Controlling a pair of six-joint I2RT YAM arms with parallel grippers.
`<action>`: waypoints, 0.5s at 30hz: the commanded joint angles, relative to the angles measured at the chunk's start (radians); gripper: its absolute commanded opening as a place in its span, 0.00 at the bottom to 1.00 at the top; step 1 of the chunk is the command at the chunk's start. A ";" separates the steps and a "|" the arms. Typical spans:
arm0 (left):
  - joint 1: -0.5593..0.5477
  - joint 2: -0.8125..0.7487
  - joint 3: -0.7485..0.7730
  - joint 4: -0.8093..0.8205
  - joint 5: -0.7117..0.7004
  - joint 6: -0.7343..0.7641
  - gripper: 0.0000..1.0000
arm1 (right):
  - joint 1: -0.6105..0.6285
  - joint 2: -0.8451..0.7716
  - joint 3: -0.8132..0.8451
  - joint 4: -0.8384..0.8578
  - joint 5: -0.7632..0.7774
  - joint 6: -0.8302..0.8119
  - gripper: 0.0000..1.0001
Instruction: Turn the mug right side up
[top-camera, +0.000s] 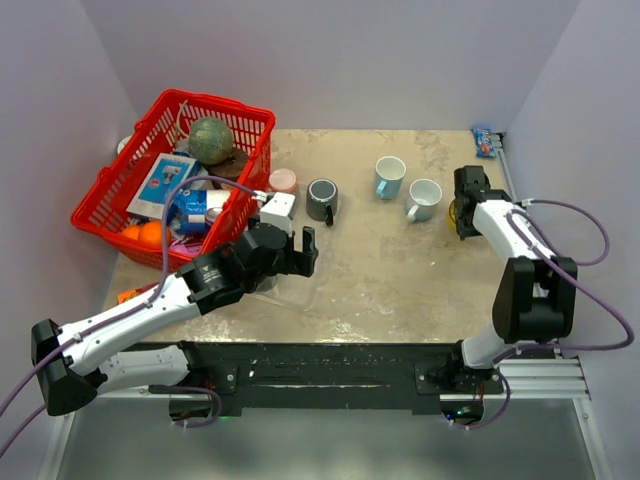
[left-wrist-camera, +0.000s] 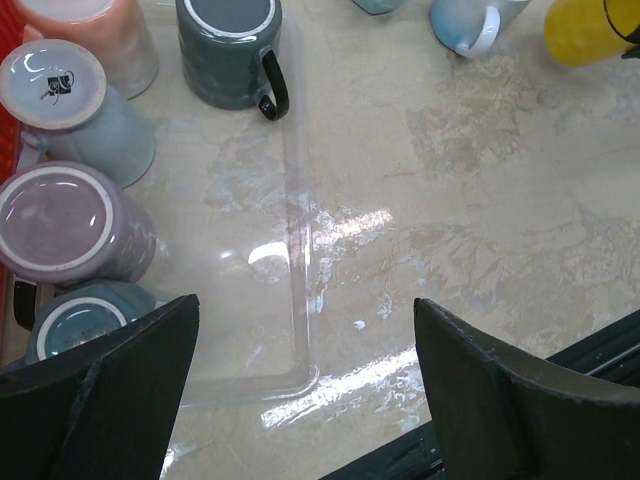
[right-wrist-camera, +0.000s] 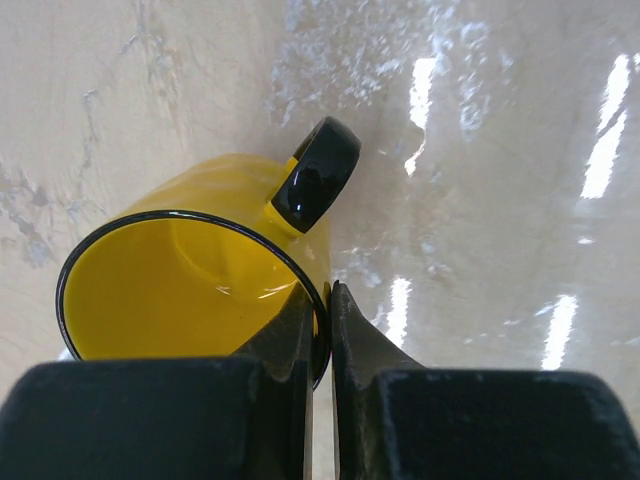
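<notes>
The mug (right-wrist-camera: 190, 260) is yellow with a black rim and a black handle, and it sits at the far right of the tabletop (top-camera: 400, 270), mostly hidden under the right wrist in the top view (top-camera: 454, 214). Its mouth opens back towards the wrist camera. Its long axis runs from that mouth away to the base, tilted rather than upright. The handle points off the far side, over the tabletop. I cannot tell whether the base touches the surface.

The right end effector (right-wrist-camera: 320, 295) is closed narrow on the mug's wall just beside the handle, one finger inside the rim and one outside. That arm reaches from its base up the right edge, with the wrist turned in towards the left.

Two pale blue mugs (top-camera: 389, 177) stand near it, mouths up.

The left arm stretches diagonally towards the middle. Its end effector (left-wrist-camera: 305, 330) is spread wide and holds nothing, hanging above a clear tray (left-wrist-camera: 300, 330). Purple (left-wrist-camera: 65, 220), pale blue (left-wrist-camera: 60, 100) and pink (left-wrist-camera: 100, 35) mugs stand bottoms up along the tray's left side. A red basket (top-camera: 105, 190) is at the far left.
</notes>
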 joint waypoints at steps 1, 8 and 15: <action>0.005 0.015 0.057 -0.005 -0.012 0.005 0.92 | 0.002 0.072 0.112 0.089 0.000 0.186 0.00; 0.008 0.041 0.069 -0.019 -0.017 0.007 0.93 | 0.002 0.185 0.213 0.023 0.053 0.325 0.00; 0.025 0.078 0.086 -0.028 -0.026 0.002 0.93 | 0.002 0.265 0.303 -0.051 0.084 0.346 0.10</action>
